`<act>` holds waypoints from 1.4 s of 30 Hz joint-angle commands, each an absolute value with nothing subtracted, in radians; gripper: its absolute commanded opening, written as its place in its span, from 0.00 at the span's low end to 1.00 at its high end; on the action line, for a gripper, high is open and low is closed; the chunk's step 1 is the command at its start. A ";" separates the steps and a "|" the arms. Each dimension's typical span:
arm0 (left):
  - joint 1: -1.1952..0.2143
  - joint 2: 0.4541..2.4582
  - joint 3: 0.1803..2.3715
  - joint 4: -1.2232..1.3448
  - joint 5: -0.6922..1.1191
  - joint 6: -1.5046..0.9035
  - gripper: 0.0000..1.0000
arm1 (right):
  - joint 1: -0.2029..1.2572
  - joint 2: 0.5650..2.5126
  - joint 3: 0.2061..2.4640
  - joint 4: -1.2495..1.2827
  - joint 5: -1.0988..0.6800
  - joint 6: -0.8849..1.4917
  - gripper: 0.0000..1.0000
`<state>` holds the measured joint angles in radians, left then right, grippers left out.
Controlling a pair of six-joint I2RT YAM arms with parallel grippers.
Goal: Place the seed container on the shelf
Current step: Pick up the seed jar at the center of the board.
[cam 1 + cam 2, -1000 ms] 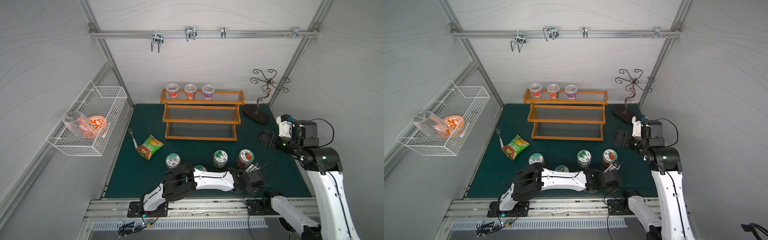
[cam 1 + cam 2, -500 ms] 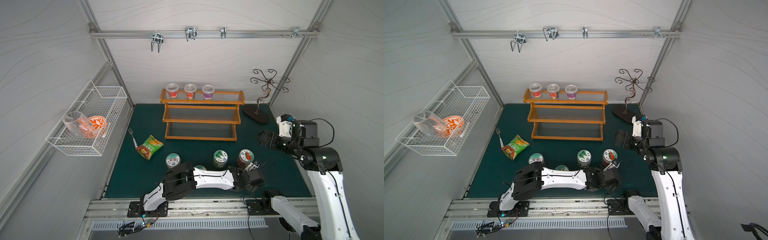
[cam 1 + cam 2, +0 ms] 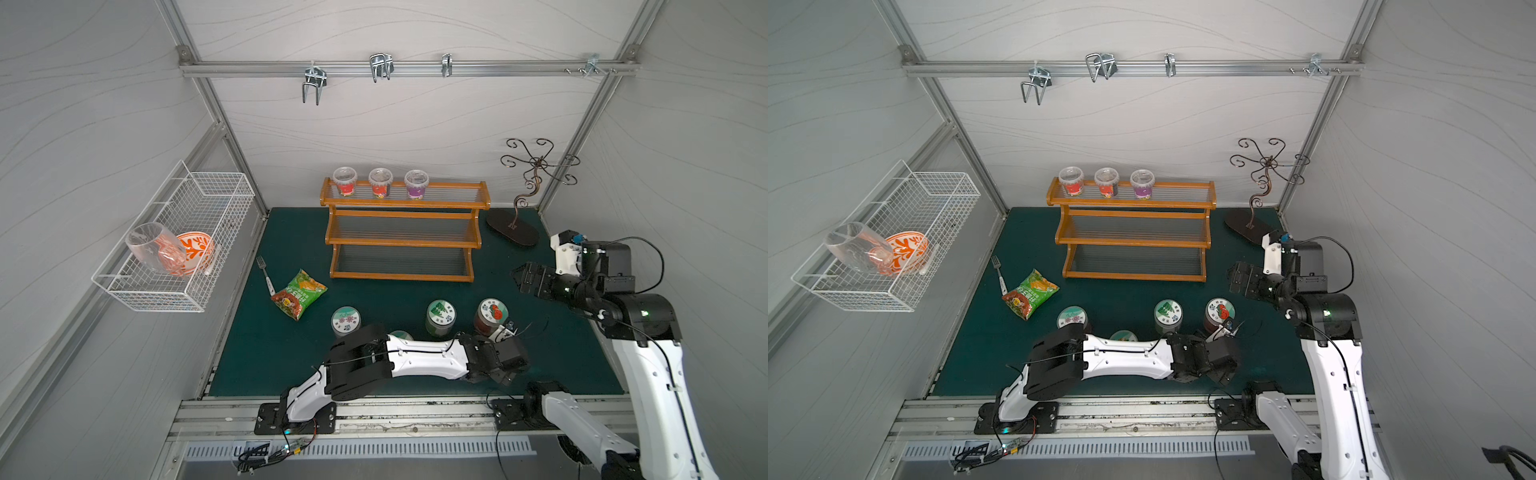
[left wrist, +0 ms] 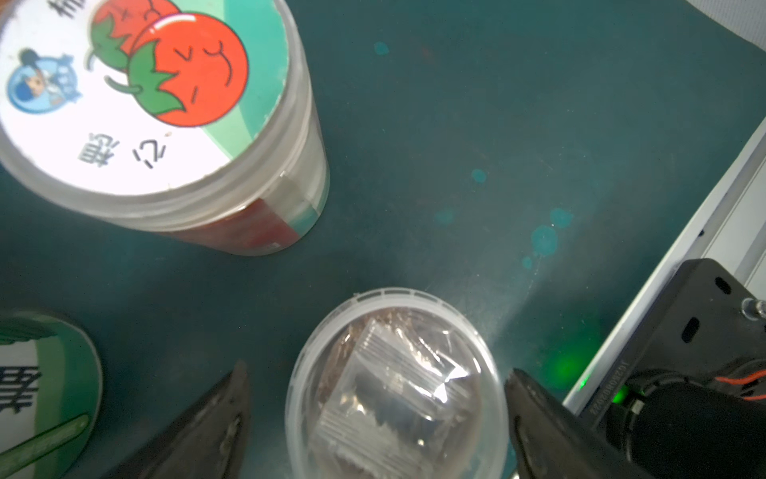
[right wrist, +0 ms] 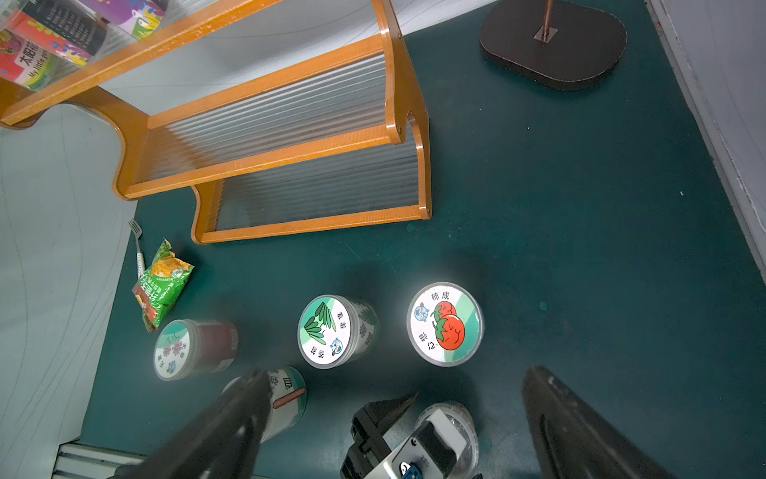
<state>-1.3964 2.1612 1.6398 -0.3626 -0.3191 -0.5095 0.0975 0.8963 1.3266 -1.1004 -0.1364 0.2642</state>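
Green mat [image 3: 395, 299]: "柿成" tomato jar [image 5: 444, 329], seed container [image 4: 393, 390]; L jaws apart astride it, R jaws apart.

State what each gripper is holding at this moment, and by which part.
Nothing is held. The left gripper has open jaws astride the seed container, not closed on it; the right gripper is open and empty.

Glossy wood shelf [image 3: 401, 241] w/ clear ribbed plastic tiers; seed container [image 4: 393, 390] clear glossy plastic; mat [image 3: 395, 299] matt.
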 commanded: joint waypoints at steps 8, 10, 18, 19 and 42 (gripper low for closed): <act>-1.401 2.162 1.665 -0.372 -0.341 -0.513 0.87 | 0.092 0.889 1.314 -1.094 -0.160 0.260 0.99; -1.401 2.162 1.661 -0.371 -0.343 -0.515 0.88 | 0.092 0.888 1.314 -1.094 -0.160 0.259 0.99; -1.401 2.109 1.634 -0.382 -0.355 -0.515 0.65 | 0.090 0.878 1.307 -1.083 -0.169 0.258 0.99; -1.400 2.091 1.622 -0.381 -0.361 -0.517 0.65 | 0.090 0.874 1.305 -1.076 -0.179 0.254 0.99; -1.220 1.430 1.445 -0.847 -0.387 -0.718 0.62 | 0.095 0.650 1.045 -0.597 -0.733 0.244 0.99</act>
<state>-1.2472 1.4693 1.3865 -0.6975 -0.3702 -0.6712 0.0956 0.6640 1.0840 -0.7296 -0.5999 0.2379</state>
